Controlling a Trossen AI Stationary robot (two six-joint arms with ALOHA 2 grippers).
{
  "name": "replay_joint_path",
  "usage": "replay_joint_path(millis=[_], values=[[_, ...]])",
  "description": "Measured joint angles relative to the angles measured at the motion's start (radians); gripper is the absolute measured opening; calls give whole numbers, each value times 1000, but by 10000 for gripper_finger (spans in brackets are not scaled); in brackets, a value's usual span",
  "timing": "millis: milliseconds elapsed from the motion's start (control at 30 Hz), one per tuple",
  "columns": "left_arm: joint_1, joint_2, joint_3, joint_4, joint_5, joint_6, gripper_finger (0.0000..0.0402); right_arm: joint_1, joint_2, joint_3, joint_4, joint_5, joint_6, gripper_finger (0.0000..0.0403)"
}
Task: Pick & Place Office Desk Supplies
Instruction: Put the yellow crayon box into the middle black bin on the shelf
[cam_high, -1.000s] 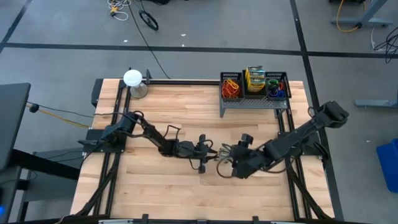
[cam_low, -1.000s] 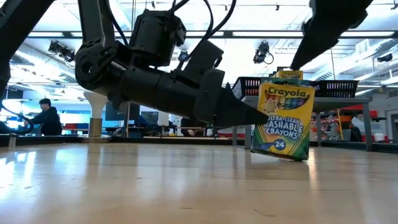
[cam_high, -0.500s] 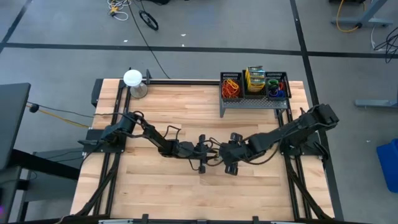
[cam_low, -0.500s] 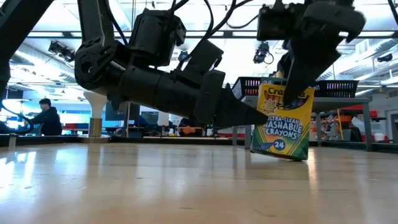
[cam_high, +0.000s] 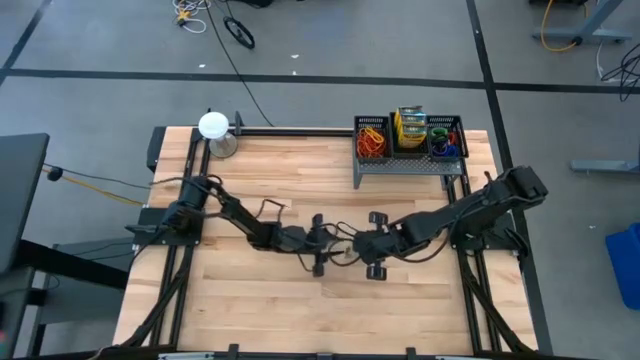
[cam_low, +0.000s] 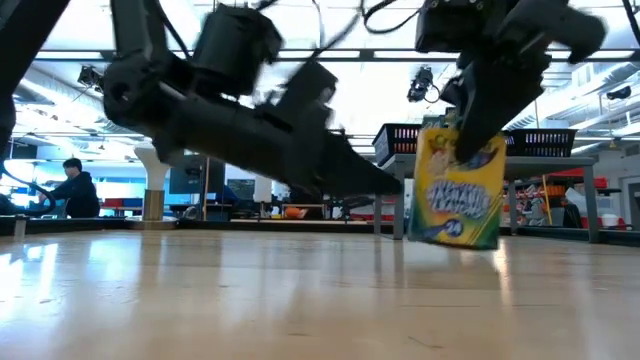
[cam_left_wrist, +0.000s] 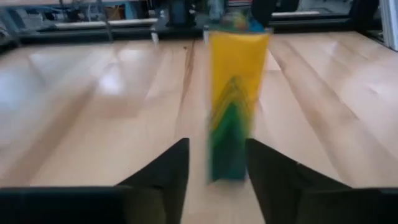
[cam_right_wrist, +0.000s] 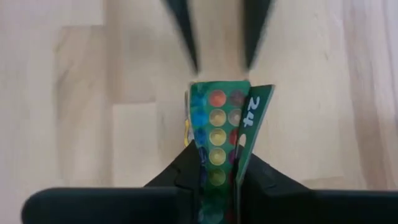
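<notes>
Crayon box (cam_low: 458, 190), yellow and green, stood upright at centre frame in the high view, clamped at its top by the right gripper (cam_low: 478, 135), fingers pressed against both faces in the right wrist view. Left gripper (cam_left_wrist: 216, 165) sat just beside the box, its fingers (cam_left_wrist: 163, 176) spread apart and clear of the cardboard. More crayon boxes (cam_high: 410, 127) and rubber bands (cam_high: 371, 137) filled a black mesh rack (cam_high: 405, 160) at upper right of the wooden table (cam_high: 270, 310). White round-topped object (cam_high: 213, 125) stood upper left.
</notes>
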Motion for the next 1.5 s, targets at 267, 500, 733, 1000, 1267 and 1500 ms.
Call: replay_joint_path(millis=[267, 500, 733, 1000, 1267, 1500], values=[[-14, -195, -281, 232, 43, 86, 220, 0, -124, 141, -300, 38, -97, 72], [25, -225, -483, 561, 91, 41, 196, -92, -206, 443, -740, 214, -252, 64], [67, -236, -504, 550, 158, 18, 134, -361, -311, 550, -873, 247, -515, 64], [85, -236, -497, 549, 191, 5, 104, -665, -354, 470, -733, 226, -821, 64], [85, -236, -497, 542, 190, 7, 104, -800, -354, 396, -686, 125, -920, 64], [85, -236, -497, 540, 191, 4, 104, -815, -354, 298, -613, 146, -942, 64]])
